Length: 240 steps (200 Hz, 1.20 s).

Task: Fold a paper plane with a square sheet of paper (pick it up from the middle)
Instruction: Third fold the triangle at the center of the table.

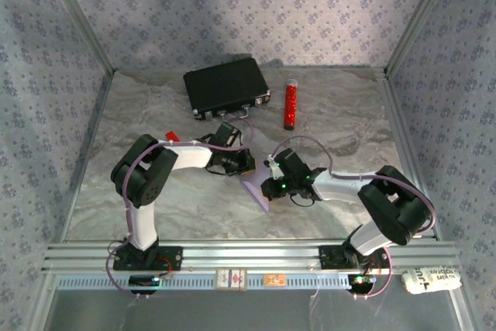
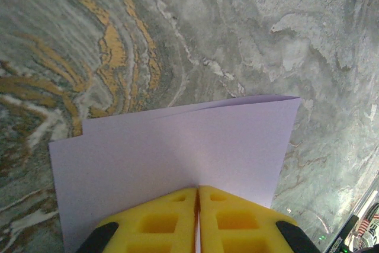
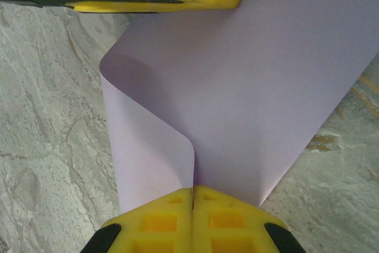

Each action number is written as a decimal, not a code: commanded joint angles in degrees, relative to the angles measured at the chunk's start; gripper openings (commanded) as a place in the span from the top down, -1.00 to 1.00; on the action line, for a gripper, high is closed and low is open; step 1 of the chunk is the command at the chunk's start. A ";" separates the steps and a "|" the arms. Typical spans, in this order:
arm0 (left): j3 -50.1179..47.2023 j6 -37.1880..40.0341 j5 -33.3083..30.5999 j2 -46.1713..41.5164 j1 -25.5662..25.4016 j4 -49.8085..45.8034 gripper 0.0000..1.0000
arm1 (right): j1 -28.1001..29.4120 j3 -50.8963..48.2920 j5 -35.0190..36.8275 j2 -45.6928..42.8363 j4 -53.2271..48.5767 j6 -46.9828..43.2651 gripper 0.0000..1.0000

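Two grippers secure the square sheet of paper [image 2: 177,146]: left pincer [image 2: 197,192] presses down on it and right pincer [image 3: 192,192] pinches one edge, presumably to curl a fold

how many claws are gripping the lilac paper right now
1. The left claw is shut and holds down the square sheet of paper. The right claw is shut on one edge, where the sheet curls over.
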 commanded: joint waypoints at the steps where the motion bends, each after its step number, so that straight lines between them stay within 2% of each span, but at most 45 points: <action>1: -1.73 -0.19 -1.71 0.09 -0.41 -2.71 0.80 | -0.19 1.54 0.42 1.13 -1.42 -0.96 0.88; 240: -0.83 0.30 -2.14 -0.22 -0.33 -3.48 0.80 | 0.63 1.09 1.47 2.03 -3.88 -0.74 0.88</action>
